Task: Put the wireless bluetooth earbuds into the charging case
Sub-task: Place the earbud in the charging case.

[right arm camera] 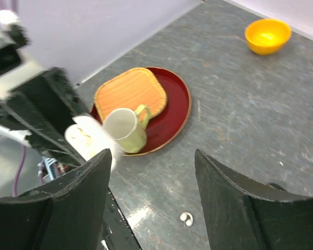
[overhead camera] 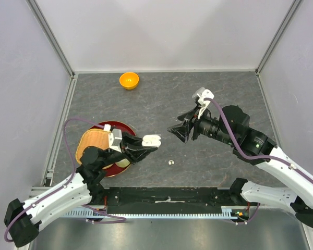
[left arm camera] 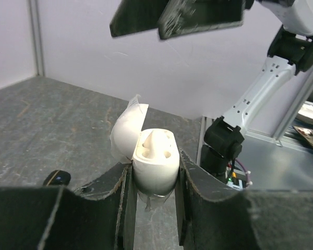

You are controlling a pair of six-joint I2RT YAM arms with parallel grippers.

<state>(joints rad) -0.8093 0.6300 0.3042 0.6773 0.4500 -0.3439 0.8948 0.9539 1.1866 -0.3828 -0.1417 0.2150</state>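
My left gripper (overhead camera: 147,146) is shut on an open white charging case (overhead camera: 152,139) and holds it above the table, lid flipped back. In the left wrist view the case (left arm camera: 155,164) sits between the fingers (left arm camera: 107,192), with a white bud (left arm camera: 156,139) standing in one socket. One white earbud (overhead camera: 170,162) lies loose on the table, also in the right wrist view (right arm camera: 186,219). My right gripper (overhead camera: 178,133) is open and empty, hovering just right of the case (right arm camera: 86,138). A small black object (left arm camera: 57,178) lies on the table.
A red plate (overhead camera: 126,127) at the left holds a wicker mat (overhead camera: 92,143) and a pale cup (right arm camera: 124,129). An orange bowl (overhead camera: 129,80) stands at the back. A dark object (right arm camera: 275,186) peeks from behind my right finger.
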